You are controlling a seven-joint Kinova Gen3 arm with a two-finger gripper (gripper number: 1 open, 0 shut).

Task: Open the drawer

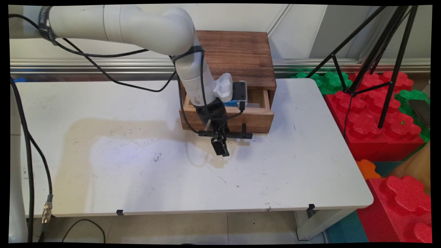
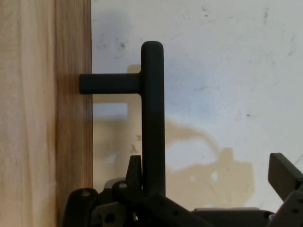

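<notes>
A brown wooden box [image 1: 241, 55] stands at the table's far side, its drawer [image 1: 256, 120] pulled out towards me. Something blue [image 1: 230, 103] lies in the drawer, mostly hidden by the arm. The drawer's black bar handle [image 1: 241, 135] juts from its front. My gripper [image 1: 220, 146] points down at the handle's left part and is open. In the hand view the handle [image 2: 152, 109] stands upright beside the drawer front [image 2: 42, 113], between the fingers of the gripper [image 2: 208, 172]. It lies against the left finger [image 2: 135, 168], while the right finger [image 2: 284, 175] stands far off.
The white table [image 1: 293, 179] bears a brownish stain [image 1: 103, 137] left of the gripper. A black tripod [image 1: 375, 51] stands off the table's right side over red foam blocks [image 1: 375, 127] and green ones [image 1: 324, 81]. Black cables [image 1: 27, 155] hang at the left.
</notes>
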